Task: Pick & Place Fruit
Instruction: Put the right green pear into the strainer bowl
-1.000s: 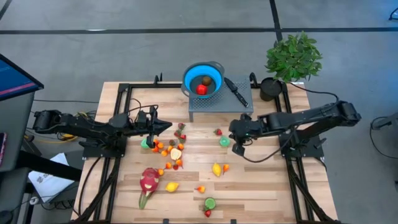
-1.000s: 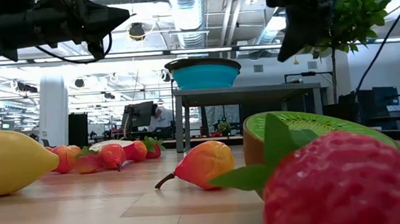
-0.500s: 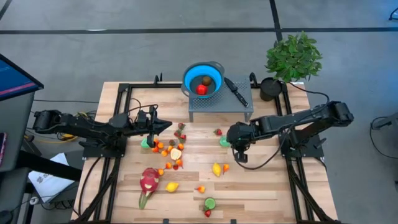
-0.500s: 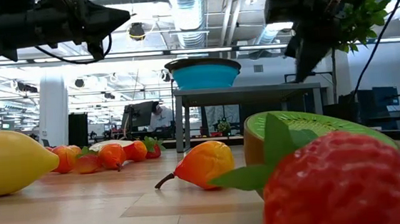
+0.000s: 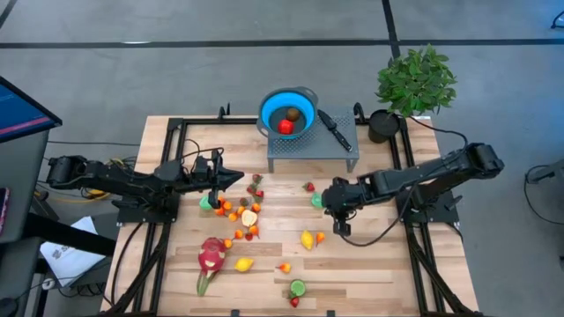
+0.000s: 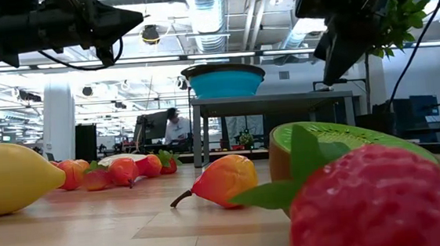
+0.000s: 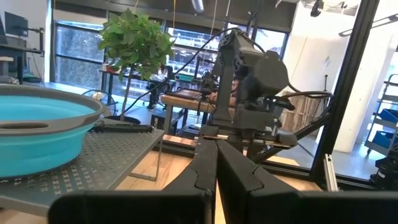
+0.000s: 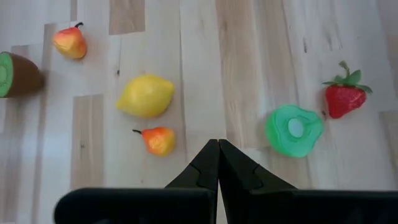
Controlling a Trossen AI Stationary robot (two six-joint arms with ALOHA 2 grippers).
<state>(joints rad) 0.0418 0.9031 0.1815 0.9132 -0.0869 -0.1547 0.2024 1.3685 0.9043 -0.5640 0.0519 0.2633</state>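
Small toy fruits (image 5: pixel 240 214) lie scattered on the wooden table, with a pink-red dragon fruit (image 5: pixel 211 256) near the front left. A blue bowl (image 5: pixel 287 112) on a grey stand (image 5: pixel 313 150) holds a red and a brown fruit. My right gripper (image 5: pixel 329 214) hangs shut above the table and slants down. Below it, the right wrist view shows a yellow lemon (image 8: pixel 146 96), a small orange pear (image 8: pixel 158 140), a green slice (image 8: pixel 293 129) and a strawberry (image 8: pixel 345 99). My left gripper (image 5: pixel 240 179) waits shut and roughly level above the left cluster of fruit.
A black-handled knife (image 5: pixel 335 129) lies on the stand beside the bowl. A potted plant (image 5: pixel 414 81) stands at the back right corner. A kiwi half (image 5: pixel 297 287) and a strawberry (image 6: pixel 383 196) lie near the front edge. Black frame rails run along the table's sides.
My right gripper has sunk a little and drifted toward the table's near edge. It has tipped further down over the lemon and the green slice, and it has stayed shut. No fruit has moved.
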